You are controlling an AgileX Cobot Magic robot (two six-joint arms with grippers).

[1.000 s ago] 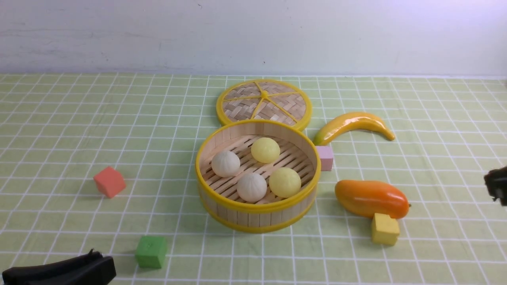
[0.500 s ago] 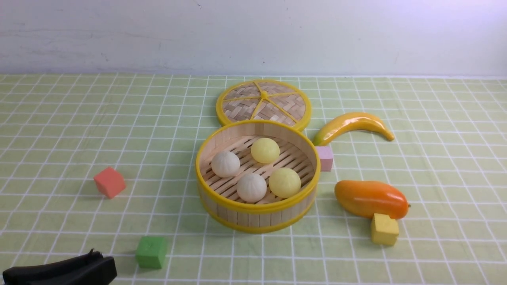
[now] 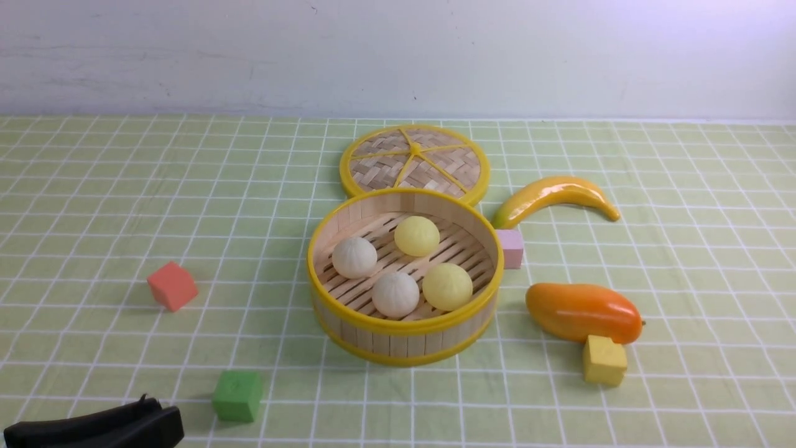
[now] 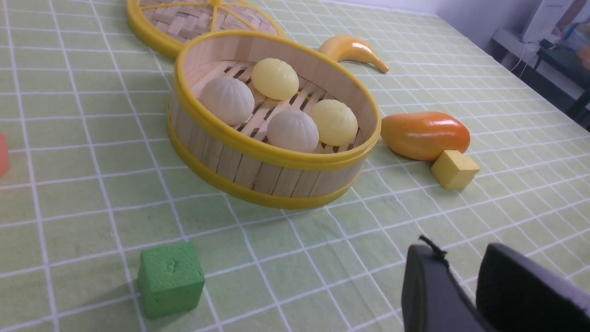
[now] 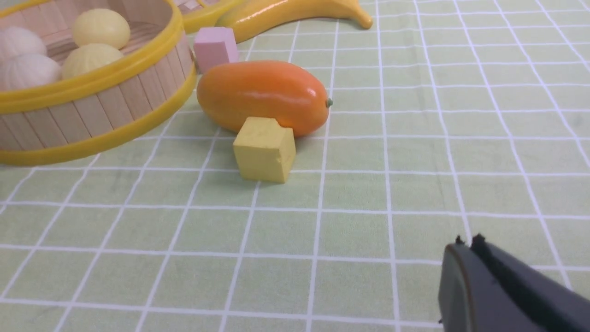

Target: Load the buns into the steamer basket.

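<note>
The steamer basket (image 3: 404,342) stands at the table's middle. All four buns lie on its slatted floor: two off-white ones (image 3: 354,257) (image 3: 395,294) and two pale yellow ones (image 3: 416,236) (image 3: 447,287). The basket also shows in the left wrist view (image 4: 258,170) and the right wrist view (image 5: 92,115). My left gripper (image 3: 163,415) is held raised at the near left, empty, with a narrow gap between its fingertips (image 4: 461,251). My right gripper (image 5: 465,242) is shut and empty, near right of the mango, and is out of the front view.
The woven lid (image 3: 414,163) lies behind the basket. A banana (image 3: 553,196), a pink cube (image 3: 511,247), an orange mango (image 3: 581,312) and a yellow cube (image 3: 603,359) are to the right. A red cube (image 3: 172,285) and a green cube (image 3: 237,396) are to the left.
My right gripper, seen at the front view's right edge one second ago, has moved out of that view. The buns, the basket and my left gripper have not moved.
</note>
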